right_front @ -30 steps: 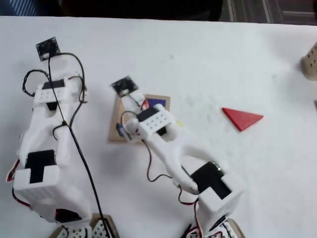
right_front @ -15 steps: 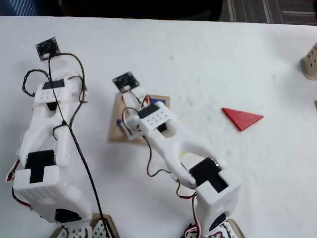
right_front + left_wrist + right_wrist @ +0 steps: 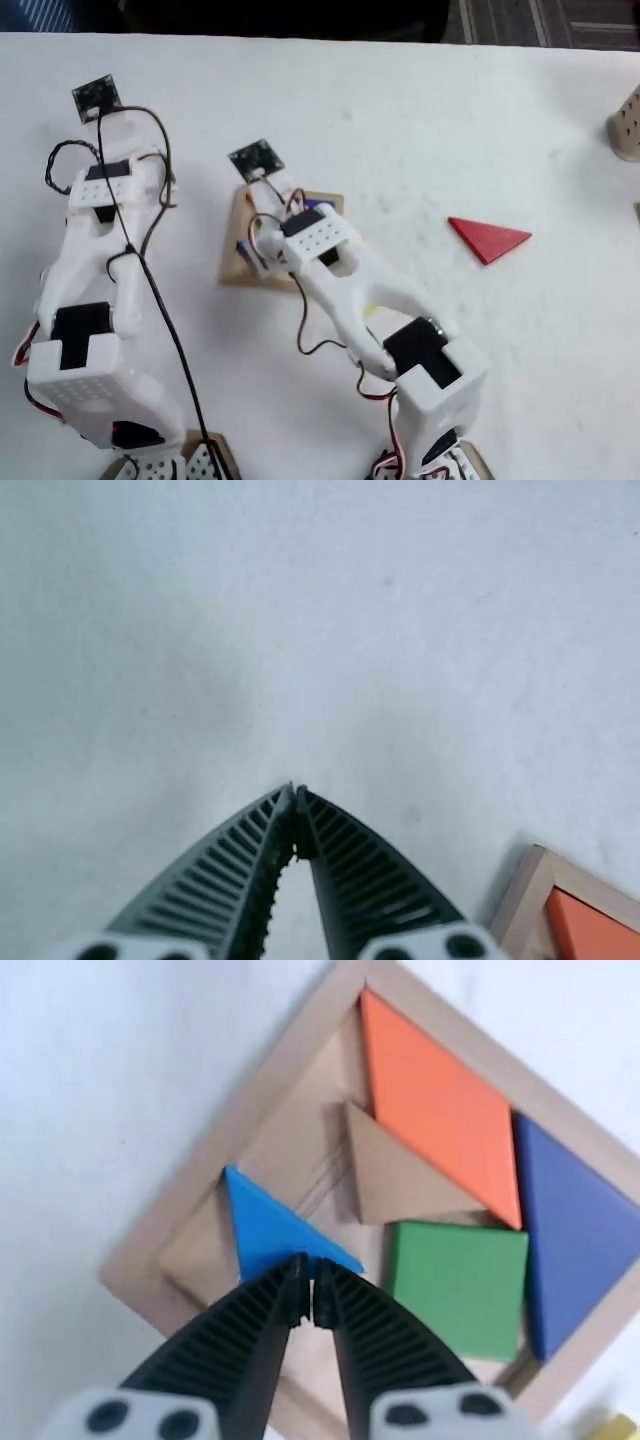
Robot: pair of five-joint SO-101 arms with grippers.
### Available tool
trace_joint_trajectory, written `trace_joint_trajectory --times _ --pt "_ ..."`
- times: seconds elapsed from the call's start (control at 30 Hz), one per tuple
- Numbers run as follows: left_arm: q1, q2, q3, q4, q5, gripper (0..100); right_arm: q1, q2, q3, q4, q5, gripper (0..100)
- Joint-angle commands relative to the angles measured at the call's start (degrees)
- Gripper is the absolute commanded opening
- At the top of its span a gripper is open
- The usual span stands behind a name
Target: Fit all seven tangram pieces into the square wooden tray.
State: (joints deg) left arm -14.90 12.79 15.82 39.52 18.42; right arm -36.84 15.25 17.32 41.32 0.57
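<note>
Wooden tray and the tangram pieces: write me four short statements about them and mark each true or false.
1. The red triangle lies inside the wooden tray. False: it lies on the table, apart from the tray.
2. The green square sits in the tray. True.
3. The orange piece lies edge to edge with the dark blue triangle. True.
4. The left gripper holds a piece. False: it is shut on nothing, over bare table.

A robotics lab bench, by the look: a plain white table [image 3: 450,120] bearing two white plastic arms [image 3: 340,290] with bare wires [image 3: 165,310] trailing loose.
</note>
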Motion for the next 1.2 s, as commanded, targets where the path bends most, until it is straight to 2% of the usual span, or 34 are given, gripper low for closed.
trace_joint_trajectory --times 0.0,0.4,0.67,0.8,0.9,1.03,1.17 --pt "-0.3 -0.3 -2.0 -1.4 0.7 2 1.2 1.8 -5.5 -1.8 2.7 1.8" --pt "-0.2 2.3 -3.9 -1.2 0.6 2 -0.5 0.8 -10.5 2.9 2.5 1.8" --pt "-0.2 2.3 -3.8 -1.2 0.6 2 -3.9 3.3 -10.8 -5.5 3.0 1.8" --pt "-0.2 2.3 -3.8 -1.2 0.6 2 -4.4 5.1 -10.7 -6.0 3.2 1.8" --pt "-0.2 2.3 -3.8 -1.2 0.6 2 -4.4 5.1 -10.7 -2.2 3.3 1.8" --pt "-0.2 2.3 -3.8 -1.2 0.6 2 -4.6 5.1 -10.7 3.5 7.7 1.8" --pt "-0.2 2.3 -3.8 -1.2 0.6 2 -4.4 3.6 -10.5 8.0 9.1 1.8"
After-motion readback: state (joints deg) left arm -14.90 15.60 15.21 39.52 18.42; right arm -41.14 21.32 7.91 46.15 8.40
